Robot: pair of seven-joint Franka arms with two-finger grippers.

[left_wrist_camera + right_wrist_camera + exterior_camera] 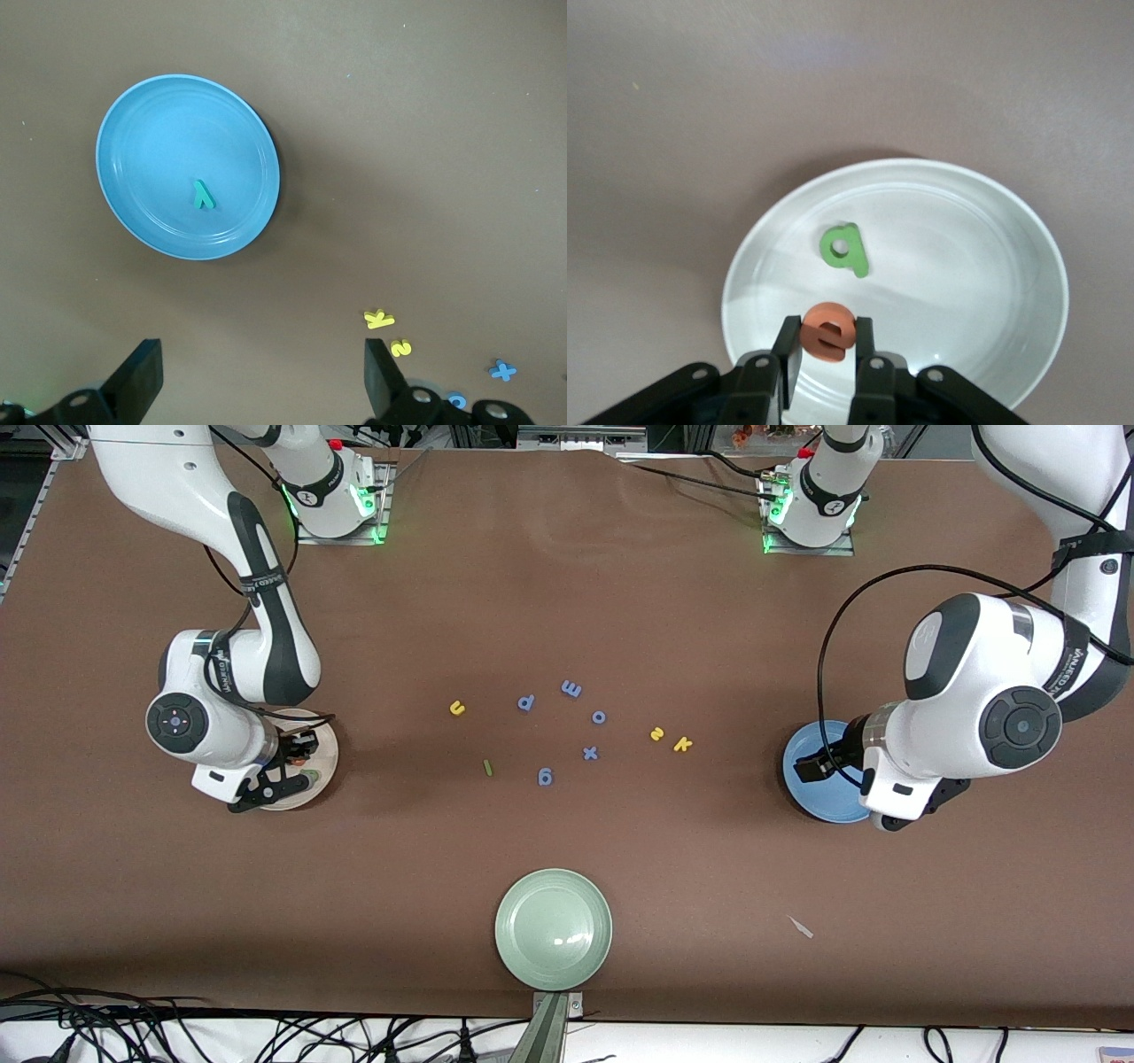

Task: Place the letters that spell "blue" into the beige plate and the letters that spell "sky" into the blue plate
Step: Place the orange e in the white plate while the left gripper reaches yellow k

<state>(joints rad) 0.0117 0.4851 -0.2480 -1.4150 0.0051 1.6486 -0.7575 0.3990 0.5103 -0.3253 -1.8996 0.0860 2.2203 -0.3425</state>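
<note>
My right gripper (828, 335) is shut on the orange e (830, 320) just above the beige plate (983, 266), where the green b (842, 248) lies. From the front, this gripper (292, 760) hangs over the beige plate (326, 755) at the right arm's end. My left gripper (263, 363) is open and holds nothing, hanging beside the blue plate (159, 142), which holds the teal y (203, 195). On the table lie the yellow k (682, 745), yellow s (656, 734), yellow u (457, 708) and thin green l (487, 767).
Several blue letters (571, 688) lie scattered mid-table among the task letters. A pale green plate (554, 928) sits near the front camera's edge. A small paper scrap (800, 926) lies toward the left arm's end.
</note>
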